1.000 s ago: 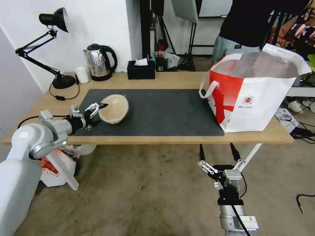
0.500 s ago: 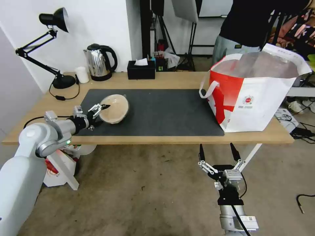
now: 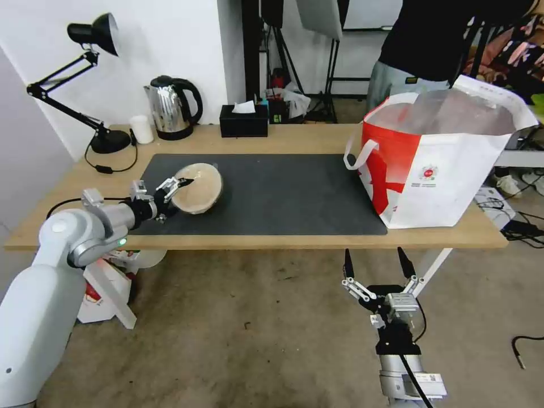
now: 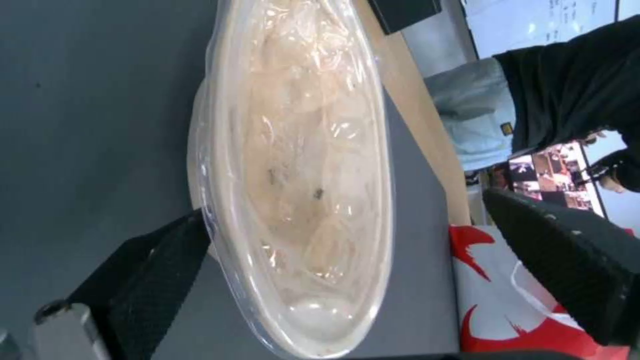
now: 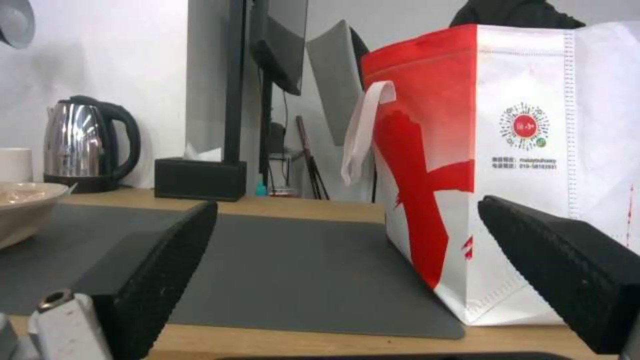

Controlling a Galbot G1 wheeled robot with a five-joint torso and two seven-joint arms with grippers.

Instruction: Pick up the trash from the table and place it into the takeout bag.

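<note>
The left hand (image 3: 180,188) straddles the near rim of the tan paper bowl (image 3: 198,188), jaws open, by the left edge of the dark grey mat (image 3: 283,192) on the surface. It likely must clamp, then carry rightward to the white-and-red takeout bag (image 3: 442,158). The right hand (image 3: 374,260) waits open below the front edge.

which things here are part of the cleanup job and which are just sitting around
Part of the job:
paper bowl, its rim between the open left gripper's fingers
takeout bag
table
right gripper, open, parked below the table edge

Just lying about:
kettle
desk lamp
tissue box
small white cup
</note>
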